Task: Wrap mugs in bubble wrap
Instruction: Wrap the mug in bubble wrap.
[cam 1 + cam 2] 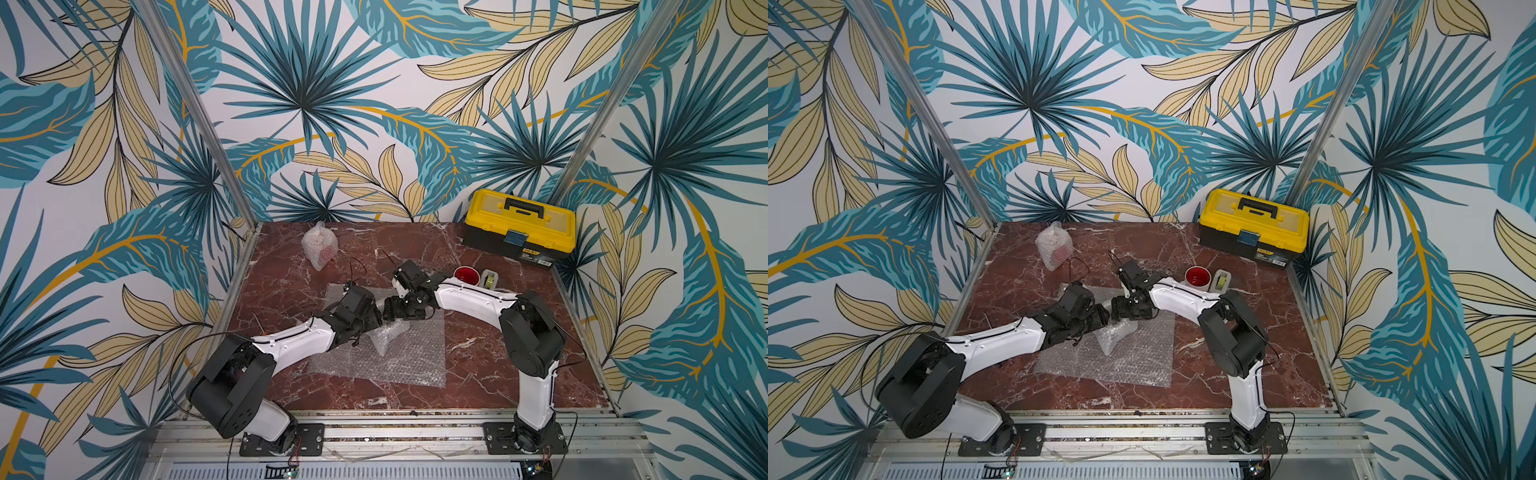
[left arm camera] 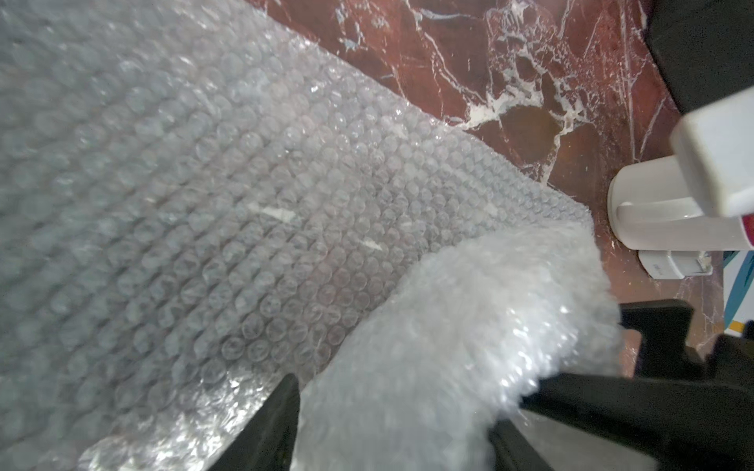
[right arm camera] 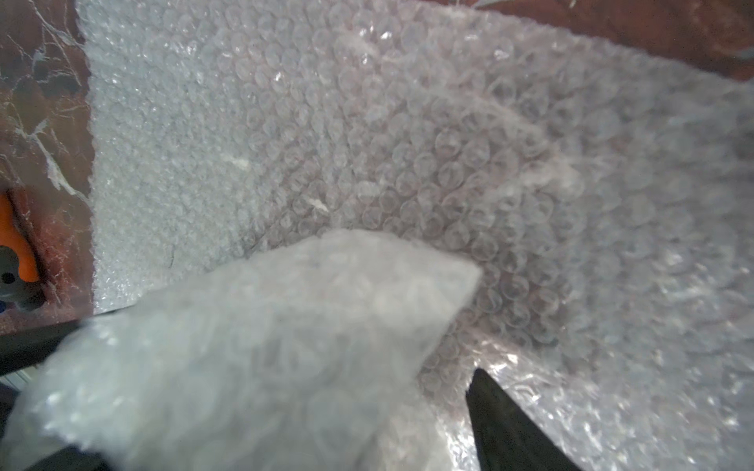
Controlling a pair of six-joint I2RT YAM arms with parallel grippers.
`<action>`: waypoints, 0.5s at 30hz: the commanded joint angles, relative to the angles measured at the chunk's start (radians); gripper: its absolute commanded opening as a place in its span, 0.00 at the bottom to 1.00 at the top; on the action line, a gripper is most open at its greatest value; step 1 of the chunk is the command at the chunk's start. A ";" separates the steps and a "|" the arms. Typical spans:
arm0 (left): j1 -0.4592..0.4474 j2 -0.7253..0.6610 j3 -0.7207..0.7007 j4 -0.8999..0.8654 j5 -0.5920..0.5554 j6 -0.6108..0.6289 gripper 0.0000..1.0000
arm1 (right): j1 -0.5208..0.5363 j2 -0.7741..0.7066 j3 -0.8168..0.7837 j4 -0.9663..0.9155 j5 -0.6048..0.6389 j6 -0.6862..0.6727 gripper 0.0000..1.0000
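The left gripper (image 2: 408,391) was clenched on a crumpled bubble wrap bundle (image 1: 388,338); the right gripper (image 3: 277,354) had a flap of it between wide jaws — gripped or not, I could not tell. The bundle lay on the flat sheet (image 1: 407,365), between both grippers, its long axis running toward the robot. No mug showed inside. The white mug (image 1: 465,275) stood nearer the right gripper. The toolbox (image 1: 519,216) label — unreadable.
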 commanded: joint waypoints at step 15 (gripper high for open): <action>-0.023 0.031 -0.046 -0.105 -0.032 0.014 0.59 | 0.006 -0.124 -0.028 0.032 0.030 0.011 0.75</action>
